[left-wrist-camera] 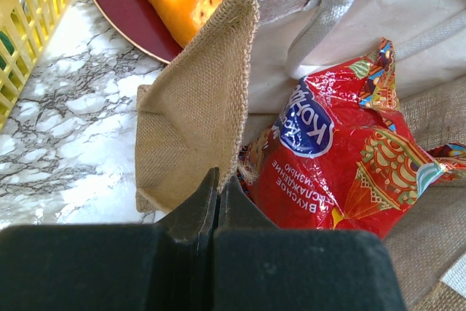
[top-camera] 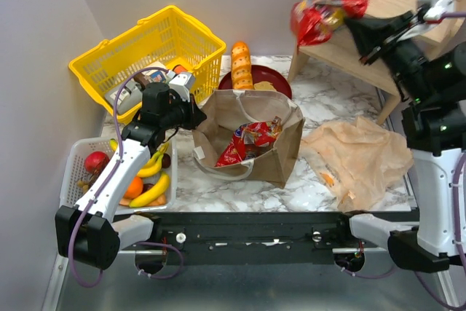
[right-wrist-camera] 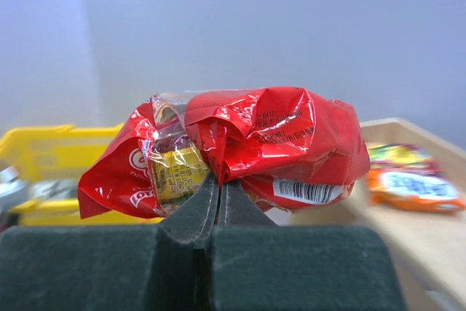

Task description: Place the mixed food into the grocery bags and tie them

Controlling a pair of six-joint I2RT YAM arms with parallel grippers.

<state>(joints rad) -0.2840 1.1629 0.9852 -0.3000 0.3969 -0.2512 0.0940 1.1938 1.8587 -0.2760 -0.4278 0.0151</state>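
The right gripper [right-wrist-camera: 218, 189] is clenching a crumpled red crisp packet [right-wrist-camera: 269, 136], dangling it at the upper right of the top view, above the wooden shelf [top-camera: 342, 52]. The left gripper [left-wrist-camera: 218, 191] is pinching the rim of the brown bag [top-camera: 280, 154] at centre frame, holding the mouth open. My call: the carry should be arcing left and lowering deep inside, beside the second packet [top-camera: 247, 142] lying there, before letting go.

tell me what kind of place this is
Likely a lab mock-up of a grocery bagging counter, not a real shop: a yellow basket, a fruit tray and an open bag holding a packet sit on a small marble-look table between bare walls.
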